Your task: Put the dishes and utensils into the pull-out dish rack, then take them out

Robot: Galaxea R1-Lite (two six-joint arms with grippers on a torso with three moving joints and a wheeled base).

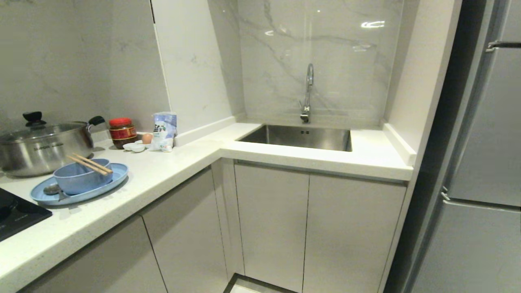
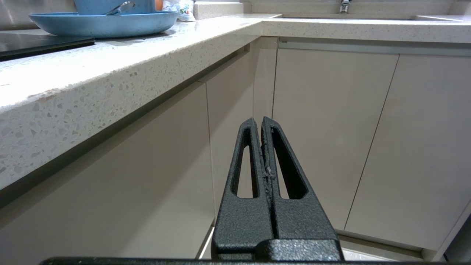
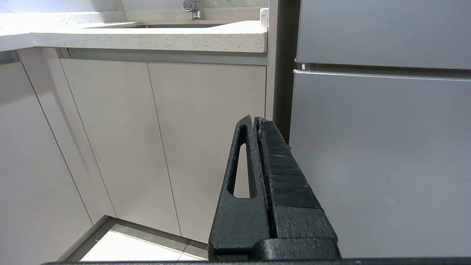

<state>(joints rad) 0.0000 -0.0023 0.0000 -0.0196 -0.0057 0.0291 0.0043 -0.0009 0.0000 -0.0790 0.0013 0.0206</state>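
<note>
On the left of the counter lies the light-blue oval plate (image 1: 103,185), also seen as plate (image 2: 103,23). In it stands the blue bowl (image 1: 81,177) with the wooden chopsticks (image 1: 93,164) across its rim. The silver spoon (image 1: 53,189) rests on the plate beside the bowl; its handle (image 2: 119,7) shows too. The pull-out dish rack is out of view; only shut cabinet fronts (image 1: 270,219) show. My left gripper (image 2: 257,119) is shut and empty, below the counter edge, facing the cabinets. My right gripper (image 3: 253,118) is shut and empty, low near the fridge. Neither arm shows in the head view.
A steel pot (image 1: 44,148) with lid stands behind the plate, and a black cooktop (image 1: 16,215) lies at the left edge. A red-lidded jar (image 1: 122,132), small white saucers (image 1: 134,146), an egg and a bag sit by the wall. The sink (image 1: 301,136) with tap is ahead; a grey fridge (image 1: 484,162) stands right.
</note>
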